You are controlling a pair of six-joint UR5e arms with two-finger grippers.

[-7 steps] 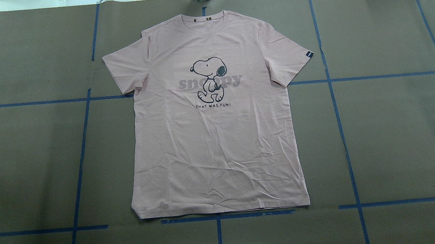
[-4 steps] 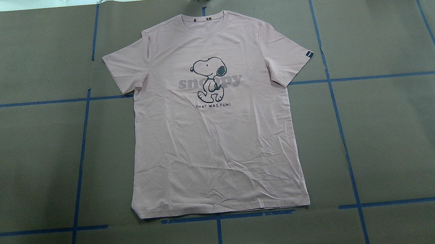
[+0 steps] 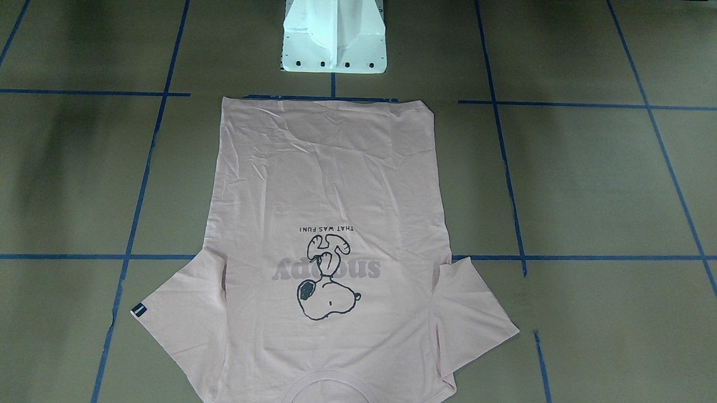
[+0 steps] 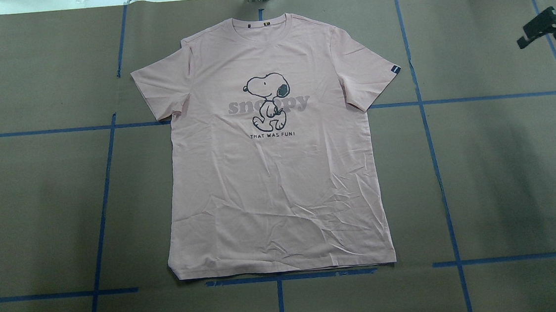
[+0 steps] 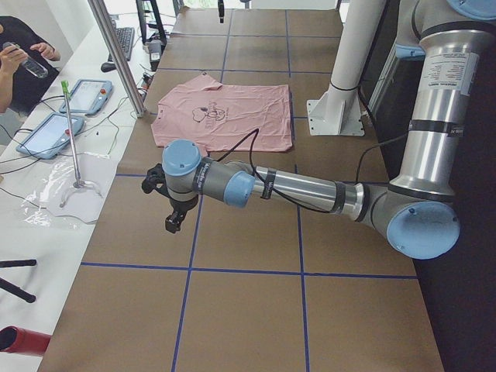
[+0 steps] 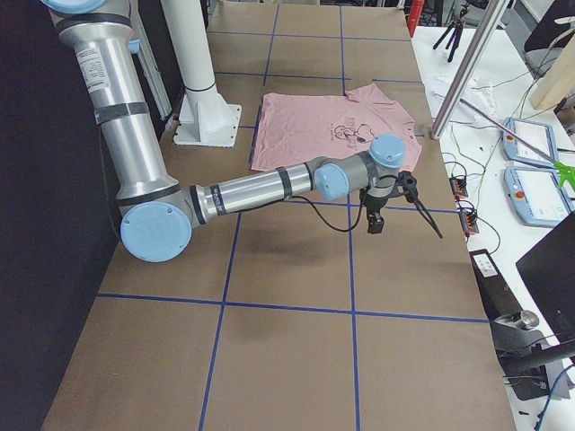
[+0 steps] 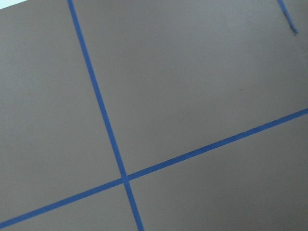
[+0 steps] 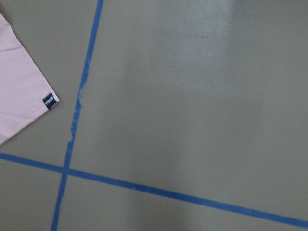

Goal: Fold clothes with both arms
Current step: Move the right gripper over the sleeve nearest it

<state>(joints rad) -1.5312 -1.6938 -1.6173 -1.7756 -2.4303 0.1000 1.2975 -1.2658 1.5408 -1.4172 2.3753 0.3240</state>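
The pale pink Snoopy T-shirt [image 4: 274, 176] lies flat and face up in the middle of the table, neck toward the far edge. It also shows in the front-facing view [image 3: 328, 224]. Its tagged sleeve [image 8: 19, 91] is in the right wrist view. My right gripper [image 6: 404, 229] hovers above the table to the right of that sleeve, its jaws apart and empty. One of its fingers [image 4: 538, 26] shows at the overhead view's right edge. My left gripper [image 5: 164, 208] hangs over bare table left of the shirt. It shows only in the exterior left view, its jaws apart and empty.
The white pedestal base [image 3: 334, 33] stands at the shirt's hem. Blue tape lines [image 4: 107, 189] grid the brown table. Beyond the far edge is a bench with tablets [image 5: 85, 97], cables and a metal post [image 5: 116, 54]. A person [image 5: 19, 54] sits there.
My right gripper has come into the overhead view at its upper right edge. The T-shirt has not moved.
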